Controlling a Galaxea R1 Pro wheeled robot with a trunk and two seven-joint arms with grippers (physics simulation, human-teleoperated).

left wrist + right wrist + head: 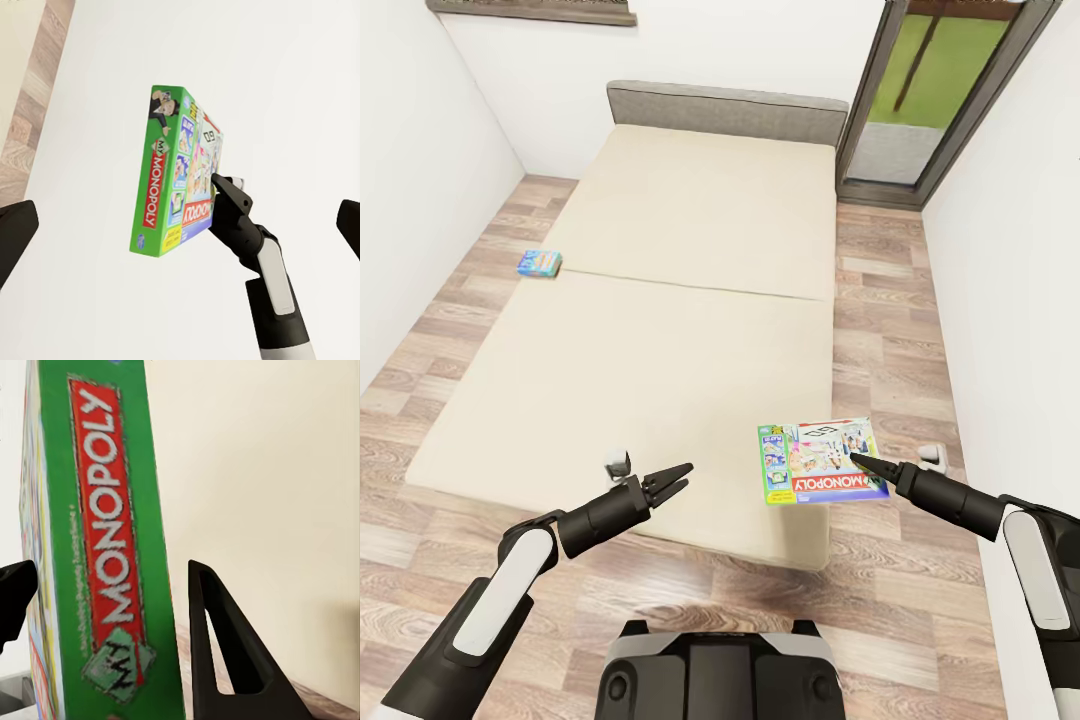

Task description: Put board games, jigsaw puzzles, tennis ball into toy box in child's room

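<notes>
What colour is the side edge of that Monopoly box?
Green, with a red band bearing white MONOPOLY lettering; the Monopoly box shows it best in the right wrist view.

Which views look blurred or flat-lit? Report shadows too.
Head view: sharp, even light, faint shadow under the Monopoly box on the bed. Left wrist view: crisp box, washed-out pale background. Right wrist view: lettering soft and blurred at close range, right gripper fingers dark silhouettes.

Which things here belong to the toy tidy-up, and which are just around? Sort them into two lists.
Job:
Monopoly box, at the bed's near right corner
small blue game box, at the bed's left edge
bed
right gripper, at the Monopoly box

Just around:
wooden floor
glass door
</notes>
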